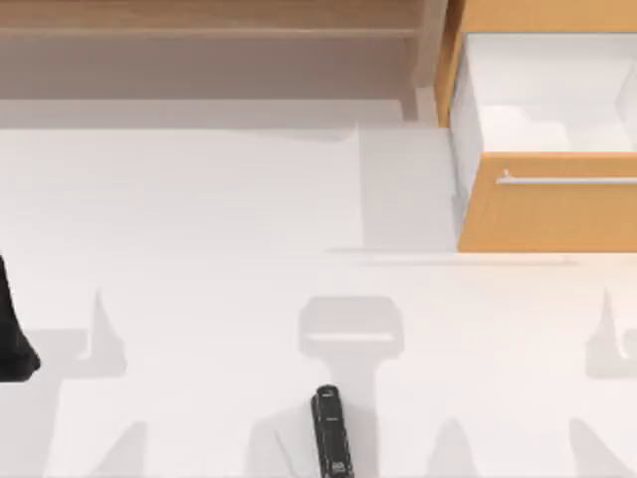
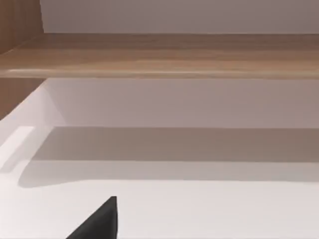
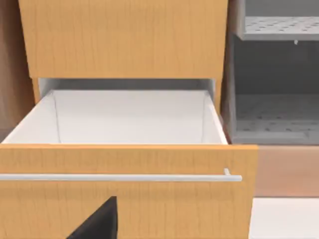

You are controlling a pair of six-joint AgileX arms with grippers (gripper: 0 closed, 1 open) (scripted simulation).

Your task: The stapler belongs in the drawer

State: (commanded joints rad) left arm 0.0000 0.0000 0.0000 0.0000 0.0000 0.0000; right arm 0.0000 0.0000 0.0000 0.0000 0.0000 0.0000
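Nearest of all is the stapler (image 1: 331, 432), a small black bar lying flat on the white desk (image 1: 199, 219) at the near edge, about the middle. At the left edge of the desk sits a black piece of the left arm (image 1: 12, 334); I cannot tell if either arm's fingers are apart or together. Farther back on the right, well apart from the stapler, is the drawer (image 1: 547, 204), pulled open. Its orange-brown front has a thin silver handle (image 3: 119, 177), and its inside walls are white. A long brown wooden shelf (image 2: 159, 55) runs along the far left.
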